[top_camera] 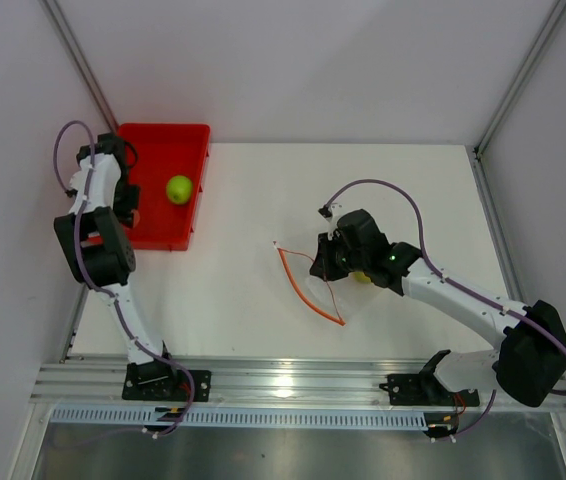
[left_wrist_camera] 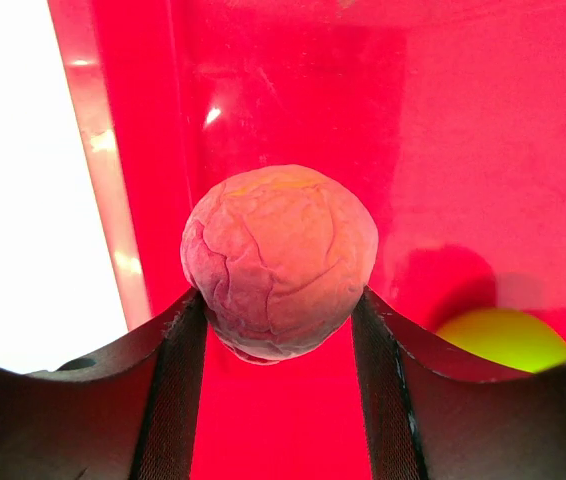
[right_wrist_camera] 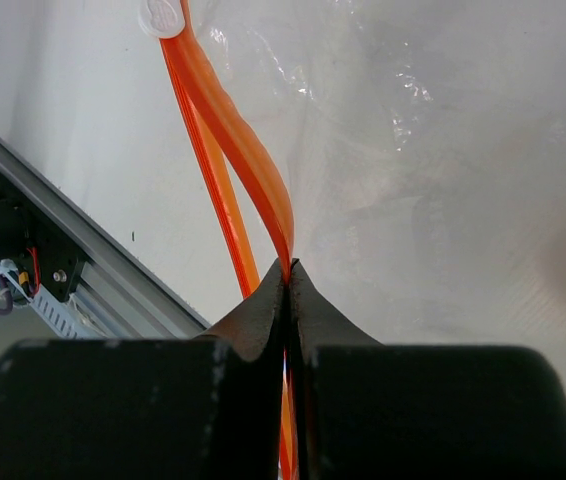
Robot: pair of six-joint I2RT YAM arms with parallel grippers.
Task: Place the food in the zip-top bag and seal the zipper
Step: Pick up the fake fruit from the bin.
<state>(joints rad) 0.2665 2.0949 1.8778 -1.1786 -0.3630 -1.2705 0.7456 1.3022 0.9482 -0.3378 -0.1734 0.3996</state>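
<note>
While in left pincer point(left_wrist_camera: 276, 300), pinkish fruit point(left_wrist_camera: 279, 255)

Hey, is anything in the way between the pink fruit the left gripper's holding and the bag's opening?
Only the red tray's right wall, which the pinkish fruit in the left gripper must be lifted over. The table between tray and zip-top bag shows nothing else. The right gripper pinches one zipper lip at the mouth.
</note>
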